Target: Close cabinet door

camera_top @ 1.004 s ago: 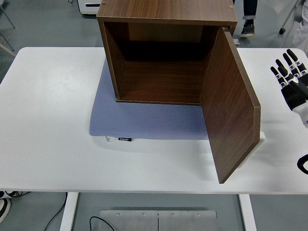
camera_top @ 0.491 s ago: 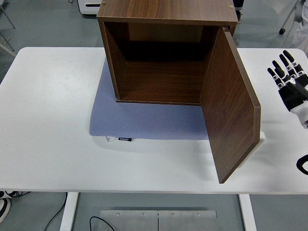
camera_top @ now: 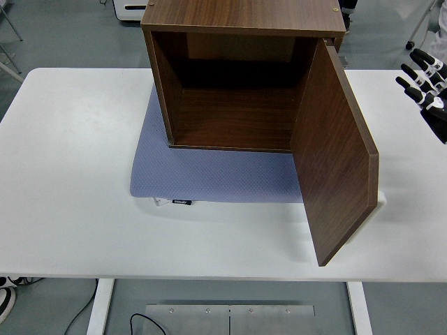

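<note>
On the white table (camera_top: pixel 70 174), a blue mat (camera_top: pixel 209 178).

the right robot hand (camera_top: pixel 427 82) and cabinet (camera_top: pixel 244 77) top are cut off by edges.

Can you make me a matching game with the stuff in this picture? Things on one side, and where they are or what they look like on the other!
Things:
1. door
2. mat
3. robot hand
4. table

Clues:
A. blue-grey, lying under the cabinet
B. white
C. brown, swung wide open
D. at the right edge, fingers spread

Pairs: 1-C, 2-A, 3-D, 4-B
</note>
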Robot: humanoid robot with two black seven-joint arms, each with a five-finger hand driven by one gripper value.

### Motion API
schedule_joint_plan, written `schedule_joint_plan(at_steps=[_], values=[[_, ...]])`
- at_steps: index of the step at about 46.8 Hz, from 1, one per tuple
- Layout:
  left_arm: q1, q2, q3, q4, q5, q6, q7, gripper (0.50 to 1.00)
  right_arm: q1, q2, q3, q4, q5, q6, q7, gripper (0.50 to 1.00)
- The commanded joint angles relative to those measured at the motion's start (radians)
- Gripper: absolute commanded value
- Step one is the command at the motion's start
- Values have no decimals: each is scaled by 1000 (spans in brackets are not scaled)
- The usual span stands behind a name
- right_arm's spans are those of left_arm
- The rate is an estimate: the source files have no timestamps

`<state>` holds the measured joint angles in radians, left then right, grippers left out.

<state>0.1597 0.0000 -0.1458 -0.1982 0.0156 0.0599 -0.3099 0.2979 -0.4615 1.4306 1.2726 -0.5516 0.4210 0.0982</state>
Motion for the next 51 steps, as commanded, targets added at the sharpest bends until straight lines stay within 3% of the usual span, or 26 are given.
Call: schedule_joint_plan(at_steps=[1, 13, 27, 51], values=[[0, 0, 0, 0, 0, 0, 0, 1000, -14, -23, -7, 48, -16, 36, -18, 1000], [0, 0, -1, -1, 0, 0, -1, 1000, -68, -59, -6, 96, -100, 190, -80, 1000], [0, 0, 0, 0, 0, 0, 0, 1000, -124, -59, 7, 113, -117, 190, -101, 1000], [0, 0, 0, -1, 0, 0, -1, 1000, -270, -72, 16, 271, -116, 190, -137, 1000]])
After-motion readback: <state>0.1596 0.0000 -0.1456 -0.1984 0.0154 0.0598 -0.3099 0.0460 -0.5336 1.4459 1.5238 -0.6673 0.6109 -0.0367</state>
